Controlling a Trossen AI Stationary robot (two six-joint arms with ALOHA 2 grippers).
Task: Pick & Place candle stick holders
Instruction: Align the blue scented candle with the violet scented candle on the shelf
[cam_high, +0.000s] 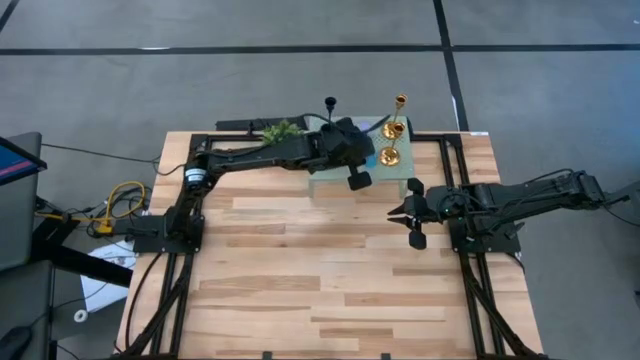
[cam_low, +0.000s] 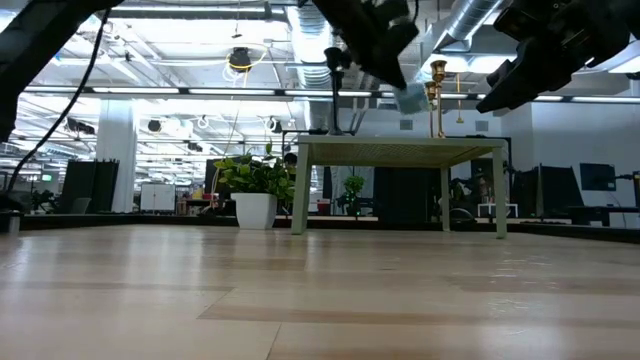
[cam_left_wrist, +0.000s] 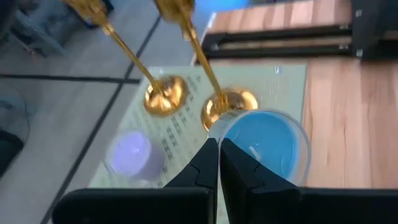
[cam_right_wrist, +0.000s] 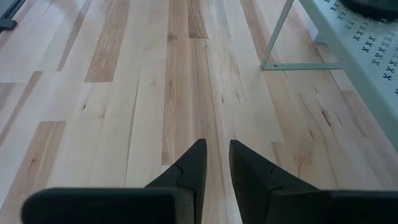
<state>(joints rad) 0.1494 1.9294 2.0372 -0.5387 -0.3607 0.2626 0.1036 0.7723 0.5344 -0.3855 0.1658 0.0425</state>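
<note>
My left gripper (cam_left_wrist: 218, 144) is shut on a low round blue candle stick holder (cam_left_wrist: 267, 146), which hangs above the small pale green table (cam_low: 400, 150). Two gold stemmed holders (cam_left_wrist: 163, 96) (cam_left_wrist: 230, 106) stand by their round bases on that table, just beyond the blue one. A low purple holder (cam_left_wrist: 132, 152) rests on the same top. In the high view a black stemmed holder (cam_high: 330, 104) stands upright at the small table's far side. My right gripper (cam_right_wrist: 217, 152) waits open above the bare wood at the right (cam_high: 405, 212), holding nothing. My left gripper pinches the blue holder's clear rim (cam_left_wrist: 214, 127) between its two fingers, one finger inside the cup and one outside. The fingers slant down toward the far right. The holder hangs below them, lifted clear of the small table (cam_low: 410, 97).
A small green leafy plant (cam_high: 282, 130) sits at the small table's far left corner, under my left arm. The wooden tabletop (cam_high: 300, 270) stretches toward the near edge. Black frame rails (cam_high: 470, 290) run along both sides of the table.
</note>
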